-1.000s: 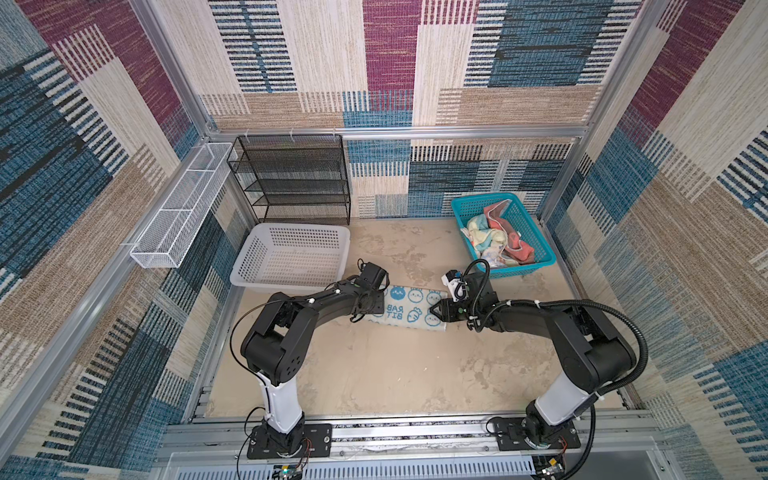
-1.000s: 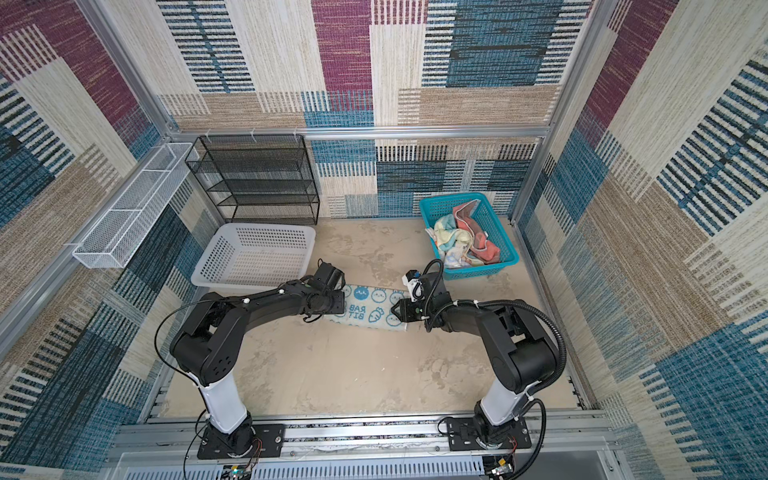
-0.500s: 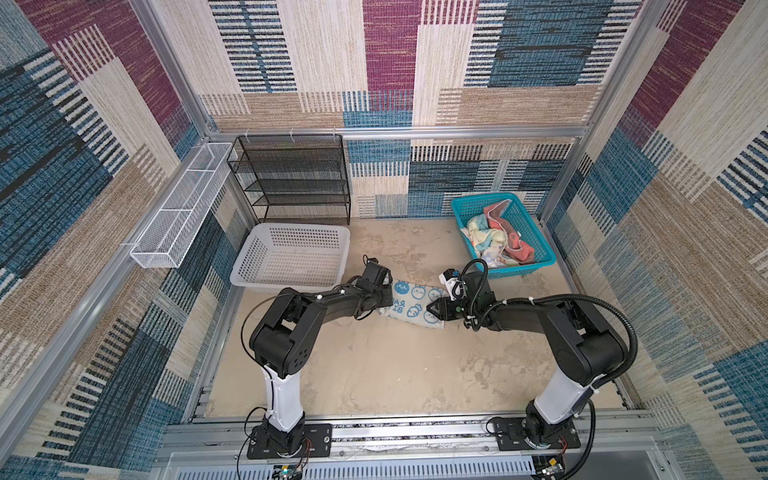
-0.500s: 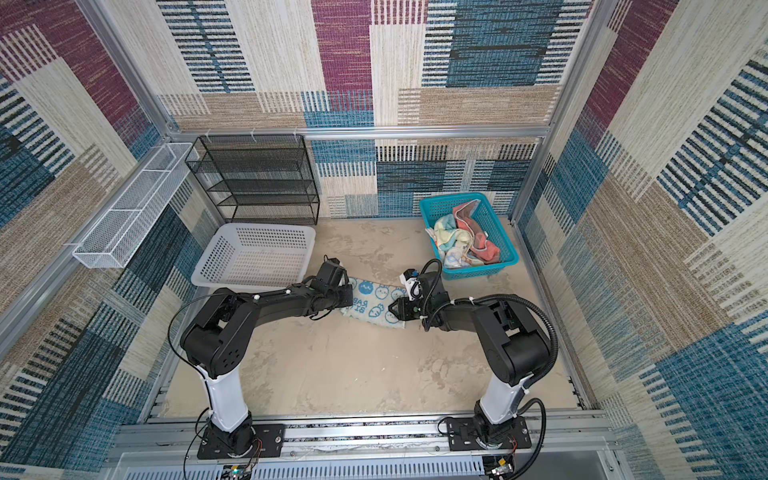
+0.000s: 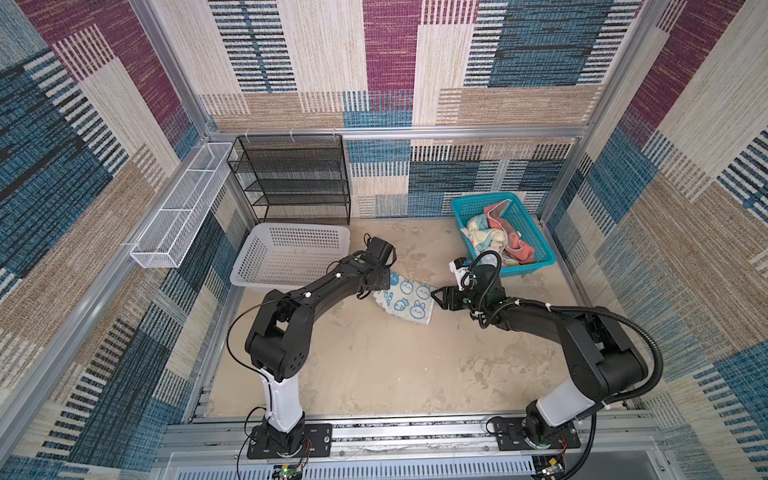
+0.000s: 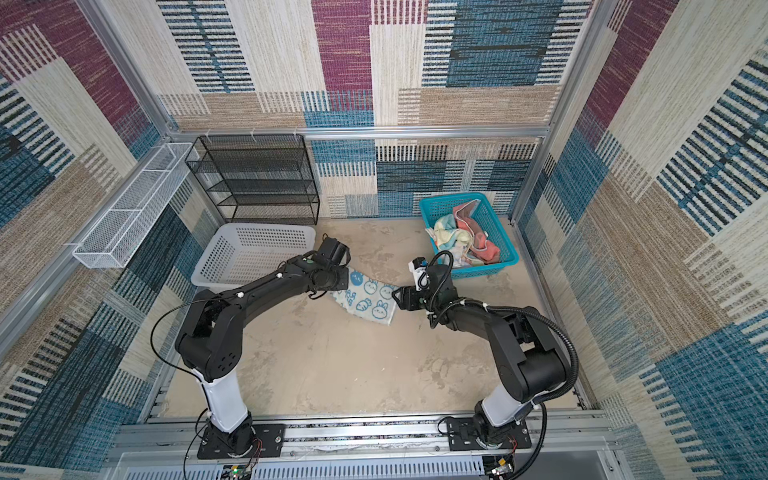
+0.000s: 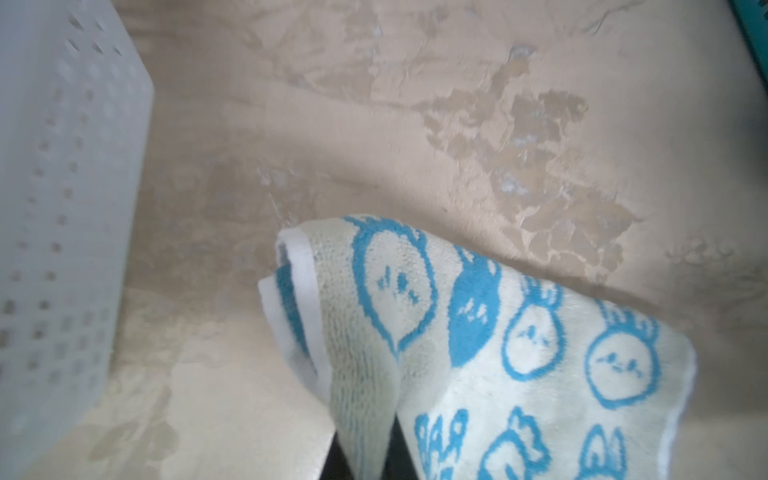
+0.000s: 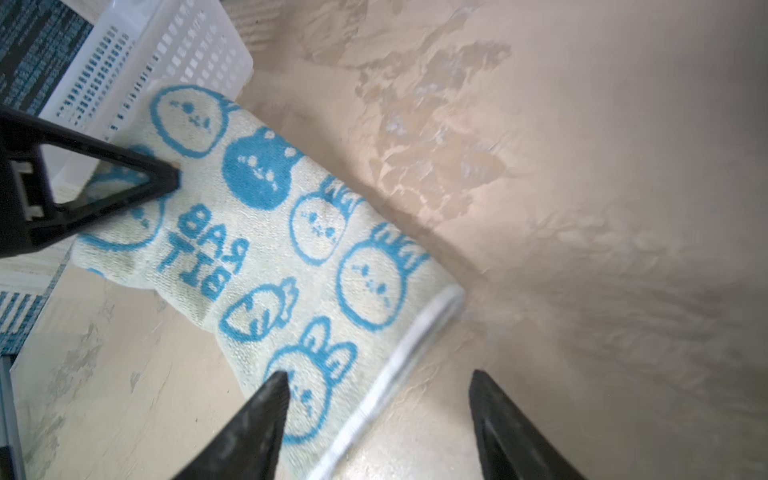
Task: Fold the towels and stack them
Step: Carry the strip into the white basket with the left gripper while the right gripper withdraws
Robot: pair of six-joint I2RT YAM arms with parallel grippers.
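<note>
since a second ago: left claw (image 5: pixel 380 289) has clamped onto the blue-face towel (image 5: pixel 409 301) and lifted that end back toward the white basket (image 5: pixel 286 226). right claw (image 5: pixel 435 297) has let go, jaws now apart. towel has gone from flat and square to slanted.

both top views: blue-face towel (image 6: pixel 370 301) is held up by the left claw, between the two claws. its near-basket end is gathered at the left claw (image 6: pixel 344 284); its other end sits just beside the right claw (image 6: pixel 397 297), contact not clear. other towels (image 5: pixel 494 239) are heaped in the teal basket (image 5: pixel 528 268), back right.

left wrist: towel (image 7: pixel 519 353) is bunched and doubled over, white hem showing. one fold is nipped in the left claw (image 7: pixel 365 440). white basket (image 7: pixel 62 208) wall close by.

right wrist: right claw (image 8: pixel 378 386) jaws spread wide, gripping nothing; one over a bunny print, one over bare desk (image 8: pixel 582 208), with the hemmed edge running between. towel (image 8: pixel 291 249) reads "rab bit". left claw (image 8: pixel 166 183) tip sits on the far end.
</note>
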